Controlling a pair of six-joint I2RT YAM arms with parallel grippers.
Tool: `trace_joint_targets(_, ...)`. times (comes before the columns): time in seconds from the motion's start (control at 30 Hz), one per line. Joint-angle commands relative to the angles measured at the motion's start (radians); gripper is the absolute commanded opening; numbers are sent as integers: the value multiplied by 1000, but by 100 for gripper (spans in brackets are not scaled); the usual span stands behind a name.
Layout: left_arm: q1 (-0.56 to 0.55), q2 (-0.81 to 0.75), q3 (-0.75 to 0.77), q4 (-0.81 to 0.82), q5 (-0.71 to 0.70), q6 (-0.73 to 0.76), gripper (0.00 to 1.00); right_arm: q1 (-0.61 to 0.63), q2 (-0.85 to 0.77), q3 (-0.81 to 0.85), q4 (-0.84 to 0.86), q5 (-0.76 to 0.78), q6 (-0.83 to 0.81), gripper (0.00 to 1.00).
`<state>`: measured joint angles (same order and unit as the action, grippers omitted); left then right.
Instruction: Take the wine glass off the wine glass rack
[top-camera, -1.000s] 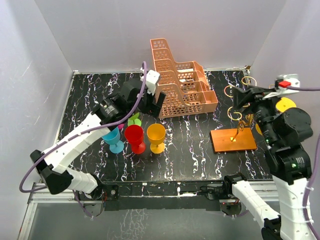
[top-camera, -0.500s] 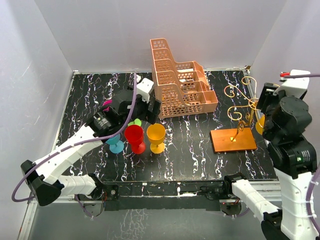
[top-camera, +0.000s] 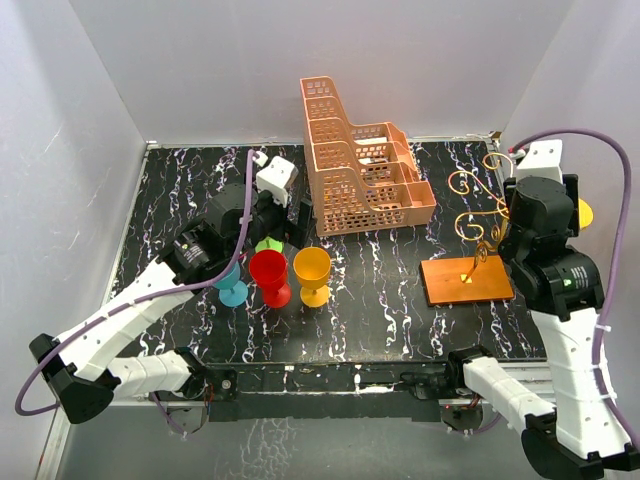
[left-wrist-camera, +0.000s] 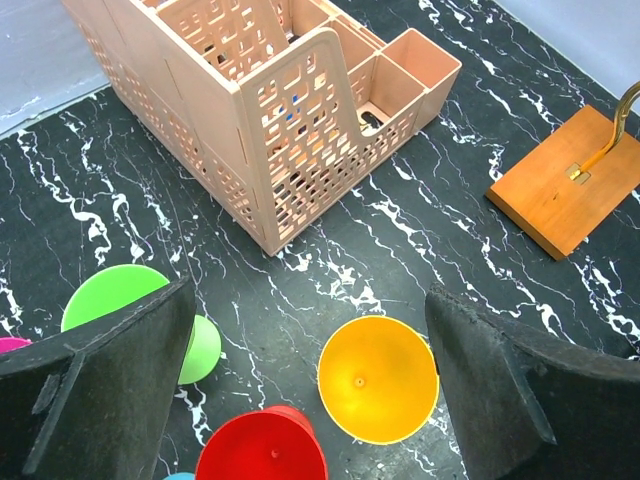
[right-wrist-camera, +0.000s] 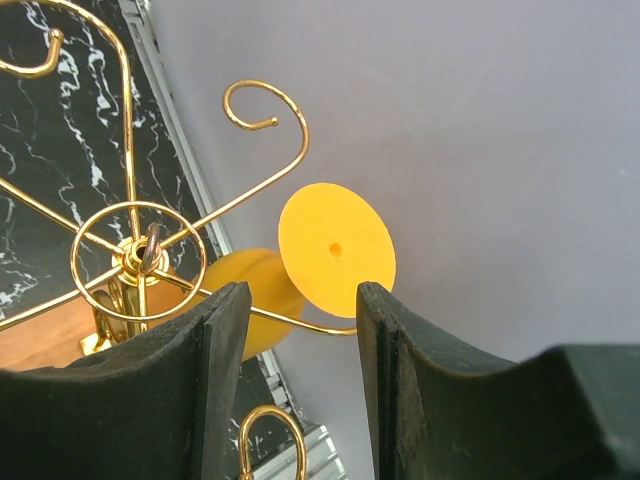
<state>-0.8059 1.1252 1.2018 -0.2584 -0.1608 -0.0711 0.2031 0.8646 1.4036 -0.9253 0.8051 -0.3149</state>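
The wine glass rack has an orange-brown base board (top-camera: 467, 280) and a gold wire stem with curled hooks (top-camera: 478, 200). A yellow wine glass (right-wrist-camera: 336, 250) hangs upside down on one hook arm by the right wall, its round foot facing me and its bowl (right-wrist-camera: 250, 290) behind the wire. Only an edge of that glass (top-camera: 583, 212) shows in the top view. My right gripper (right-wrist-camera: 300, 310) is open just short of the glass, with the hook wire crossing the gap between its fingers (right-wrist-camera: 215, 380). My left gripper (left-wrist-camera: 310, 295) is wide open and holds nothing above the table.
A peach lattice basket (top-camera: 360, 170) stands at the back centre. Red (top-camera: 269, 272), orange-yellow (top-camera: 312, 270), teal (top-camera: 232, 288) and green (top-camera: 268, 243) glasses stand on the black marble table under the left gripper. The right wall is close behind the rack.
The right wrist has turned and dropped beside the rack's hooks while its jaws narrowed. The left arm has shifted only a little and its jaws have widened slightly.
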Motion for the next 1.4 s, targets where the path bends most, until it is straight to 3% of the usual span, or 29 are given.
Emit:
trace_joint_targets(0.0,7,-41,-17,29,-6,8,97,5,17,-8,-5,40,-55,51)
trace_joint_targets(0.5,-15,-23,-30,27,-78,44,97,4,36,-137,131,157,-241,60)
trace_joint_targets(1.07,-56,-34,-43,39,-120,64,97,-95,76,-165,237,88,-271,57)
trace_joint_targets(1.37,-89,-40,-47,41,-170,86,97,-113,96,-183,267,101,-314,49)
